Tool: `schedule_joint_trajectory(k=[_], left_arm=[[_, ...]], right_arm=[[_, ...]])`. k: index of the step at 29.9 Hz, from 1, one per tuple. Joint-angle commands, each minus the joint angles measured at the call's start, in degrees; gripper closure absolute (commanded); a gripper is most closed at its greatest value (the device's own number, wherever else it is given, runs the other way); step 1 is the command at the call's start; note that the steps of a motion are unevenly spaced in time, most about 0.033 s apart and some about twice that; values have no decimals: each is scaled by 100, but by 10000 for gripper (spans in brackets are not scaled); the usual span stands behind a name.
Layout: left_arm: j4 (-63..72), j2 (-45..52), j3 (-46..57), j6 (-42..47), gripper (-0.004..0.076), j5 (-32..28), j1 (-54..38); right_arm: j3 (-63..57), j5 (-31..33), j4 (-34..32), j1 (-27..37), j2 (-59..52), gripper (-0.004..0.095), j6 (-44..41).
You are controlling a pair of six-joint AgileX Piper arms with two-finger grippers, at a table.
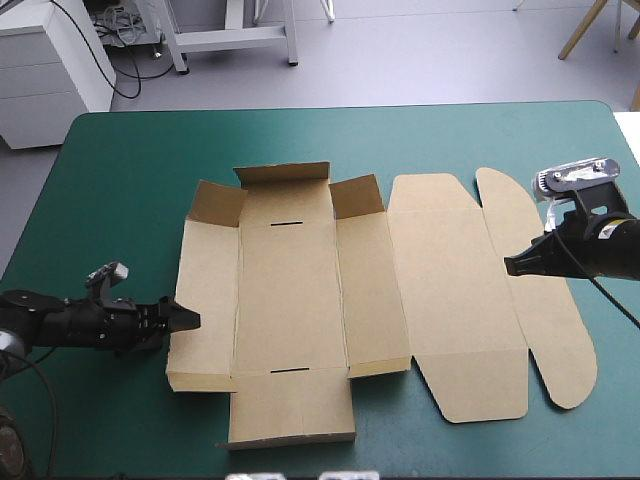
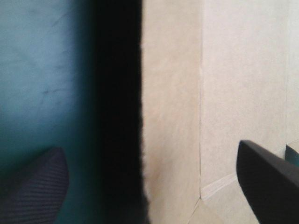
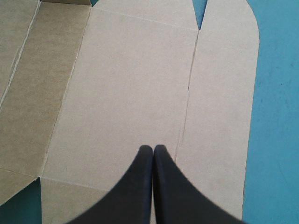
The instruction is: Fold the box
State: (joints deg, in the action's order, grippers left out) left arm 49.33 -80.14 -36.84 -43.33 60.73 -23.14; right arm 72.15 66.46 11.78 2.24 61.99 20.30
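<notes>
Left pincer (image 1: 186,318) spread wide, the lifted left edge of the box (image 1: 290,290) between its fingers, not pinching yet. Right pincer (image 1: 510,266) pressed together, up over the lid (image 1: 460,290). Big teal-green cover (image 1: 120,160) under it all. Brown box in the middle, mostly flat, lid lying to the right. Small flaps (image 1: 357,195) tipped up at the far corners. Could push the whole box sideways if shoved low. Could bend the wall off its crease if pinched crooked.

Bright even light over the table (image 1: 130,170), faint shadows at the box (image 1: 290,300) edges, deep dark band beside it in left wrist view
</notes>
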Motion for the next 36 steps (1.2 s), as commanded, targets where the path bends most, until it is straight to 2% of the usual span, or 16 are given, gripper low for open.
schedule_joint_trajectory(k=[1, 8, 11, 14, 18, 23, 33, 36], left_arm=[[354, -130, -82, 13, 0, -239, 696], [608, -677, -104, -9, 5, -335, 1314], [608, -770, -104, -42, 57, -335, 1314], [598, -770, -148, -33, 153, -379, 1314], [576, -770, -357, 6, 352, -297, 1314], [516, -770, -667, 124, 721, -268, 1314], [-17, -770, -1905, 80, 734, 438, 1356], [-629, -770, -2538, 112, 734, 931, 1517]], right_arm=[[146, -226, 88, 49, -108, 927, 58], [146, -226, 88, 49, -108, 927, 58], [146, -226, 78, 49, -108, 927, 58], [146, -226, 86, 49, -108, 927, 58], [146, -213, 86, 49, -108, 927, 58], [146, -213, 86, 49, -108, 927, 58], [146, -311, 64, 49, -130, 927, 58], [157, -454, 64, 49, -209, 927, 58]])
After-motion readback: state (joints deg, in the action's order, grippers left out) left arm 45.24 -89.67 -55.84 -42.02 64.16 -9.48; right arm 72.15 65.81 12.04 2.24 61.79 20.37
